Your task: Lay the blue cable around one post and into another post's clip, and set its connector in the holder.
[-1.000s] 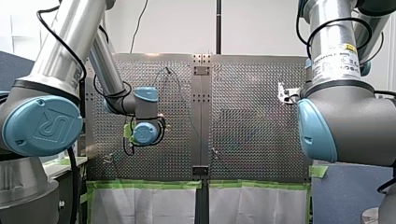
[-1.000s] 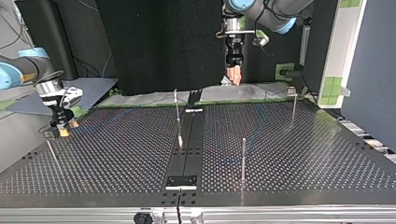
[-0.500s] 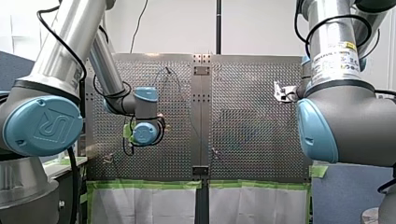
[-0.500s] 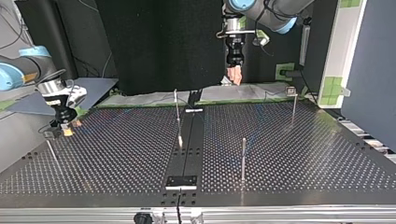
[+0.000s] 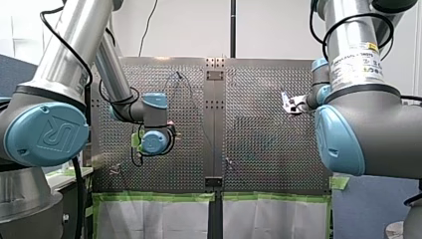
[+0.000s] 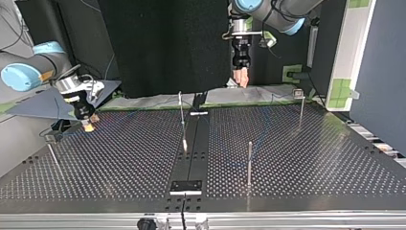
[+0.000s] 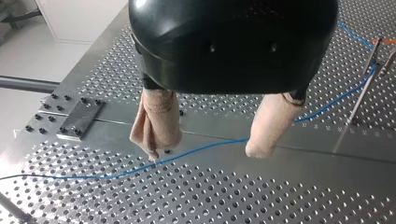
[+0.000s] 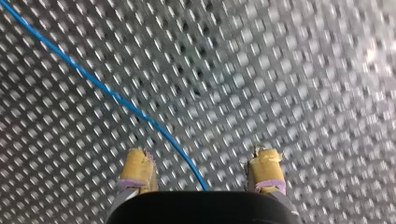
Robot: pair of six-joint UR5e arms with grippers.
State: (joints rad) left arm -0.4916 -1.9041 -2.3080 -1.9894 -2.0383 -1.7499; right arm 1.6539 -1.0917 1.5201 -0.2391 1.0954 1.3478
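right hand (image 8: 201,157) wide open, straddling thin blue cable (image 8: 116,100) on perforated metal tabletop (image 8: 303,70); left hand (image 7: 205,150) open, empty. Risk: cable sits off-centre and flat, so pads could close over it and miss.

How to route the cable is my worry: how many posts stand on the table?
4, top view: centre post, near post, far-right post, left-edge post; others may be hidden.

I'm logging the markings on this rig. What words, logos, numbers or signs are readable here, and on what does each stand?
"UR": logo moulded on the blue round joint cap of my left arm, front view.
White and yellow label on my right arm: print too small to read.
Top and wrist views: no text.
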